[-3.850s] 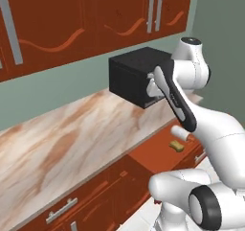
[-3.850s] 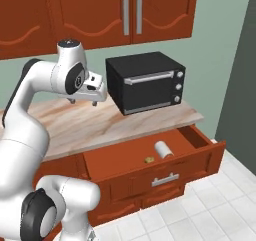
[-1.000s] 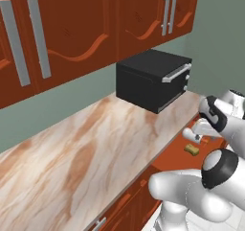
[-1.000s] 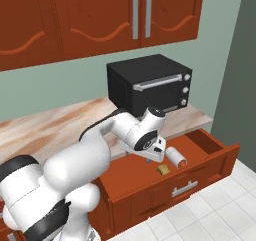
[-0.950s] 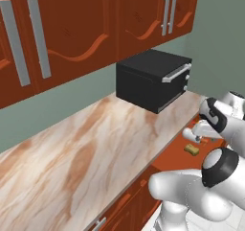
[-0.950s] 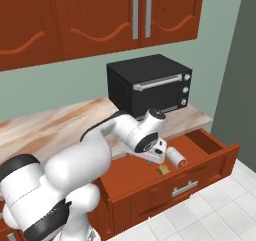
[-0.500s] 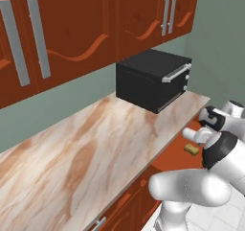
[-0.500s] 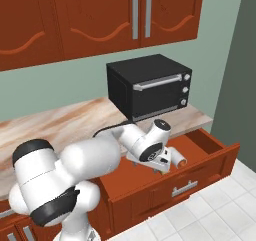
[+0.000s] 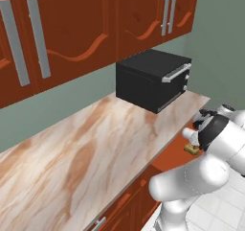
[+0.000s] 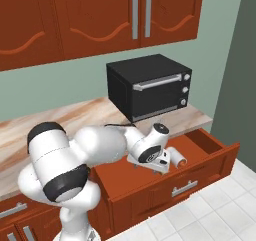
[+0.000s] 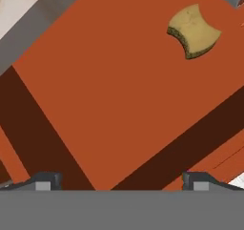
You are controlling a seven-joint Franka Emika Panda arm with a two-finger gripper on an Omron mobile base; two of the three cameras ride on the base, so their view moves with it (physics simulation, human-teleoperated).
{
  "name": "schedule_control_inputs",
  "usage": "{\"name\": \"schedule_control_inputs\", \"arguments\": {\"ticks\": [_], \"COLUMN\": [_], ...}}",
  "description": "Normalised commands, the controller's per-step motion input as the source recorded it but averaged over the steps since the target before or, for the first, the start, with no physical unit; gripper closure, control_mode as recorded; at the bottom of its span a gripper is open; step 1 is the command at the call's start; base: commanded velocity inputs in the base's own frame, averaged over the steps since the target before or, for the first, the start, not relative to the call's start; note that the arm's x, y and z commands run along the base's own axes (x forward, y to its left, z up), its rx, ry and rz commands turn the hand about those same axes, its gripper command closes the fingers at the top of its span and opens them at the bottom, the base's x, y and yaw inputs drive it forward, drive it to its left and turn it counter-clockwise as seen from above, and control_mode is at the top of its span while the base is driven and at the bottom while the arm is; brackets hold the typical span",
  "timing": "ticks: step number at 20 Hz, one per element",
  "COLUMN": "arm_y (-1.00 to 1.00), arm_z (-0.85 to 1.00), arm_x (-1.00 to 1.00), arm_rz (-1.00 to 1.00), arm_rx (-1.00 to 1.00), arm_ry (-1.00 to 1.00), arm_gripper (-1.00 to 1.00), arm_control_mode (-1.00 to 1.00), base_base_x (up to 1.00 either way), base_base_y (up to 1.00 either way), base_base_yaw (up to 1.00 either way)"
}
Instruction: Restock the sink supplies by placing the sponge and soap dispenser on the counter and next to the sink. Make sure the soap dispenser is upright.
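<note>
At the far left of the left base view runs the long beige marble-look counter (image 9: 91, 153) with brown streaks, over reddish-brown wooden cabinets; above it hang reddish-brown upper cabinet doors (image 9: 72, 28) with silver bar handles; further right a black box-shaped microwave (image 9: 152, 79) with a silver handle stands on the counter's far end. Right of that, past the counter's edge, a small tan-yellow sponge (image 9: 192, 149) lies on the orange-brown floor of an open drawer (image 9: 172, 159), with the white arm's dark-jointed wrist close over it.

In the right base view the counter (image 10: 80, 114) crosses the left half; the microwave (image 10: 149, 85) sits at its right end; below it the pulled-out wooden drawer (image 10: 200, 157) with a silver handle stands open, and the arm reaches down into it. Just right of the hand lies a small white cylindrical soap dispenser (image 10: 176, 156), on its side in the drawer, its reddish end pointing toward the front.

In the hand view the two dark fingertips of the gripper (image 11: 121, 180) stand far apart at the bottom corners, jaws spread wide with nothing between them; the drawer floor (image 11: 109, 90) lies beneath; the sponge (image 11: 193, 31), with a pinched middle, sits at upper right, well apart from the fingertips.
</note>
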Motion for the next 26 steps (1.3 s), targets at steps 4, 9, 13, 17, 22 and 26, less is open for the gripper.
{"name": "schedule_control_inputs", "arguments": {"ticks": [4,9,13,17,22,26], "arm_y": [0.00,-0.02,-0.12,-0.26,-0.40,-0.33], "arm_z": [-0.41,-0.30,-0.36,-0.36,-0.38,-0.22], "arm_x": [0.09,-0.06,-0.26,-0.49,-0.95,-1.00], "arm_rz": [0.02,0.00,0.00,0.00,0.00,-0.02], "arm_rx": [0.00,0.00,0.00,-0.01,0.00,0.00], "arm_ry": [0.00,0.00,0.00,0.00,0.00,0.00], "arm_gripper": [-1.00,-1.00,-1.00,-1.00,-1.00,-1.00], "arm_control_mode": [-1.00,-1.00,-1.00,-1.00,-1.00,-1.00], "base_base_x": [0.00,0.00,0.00,0.00,0.00,0.00], "base_base_y": [0.00,0.00,0.00,0.00,0.00,0.00], "base_base_yaw": [0.00,0.00,0.00,0.00,0.00,0.00]}}
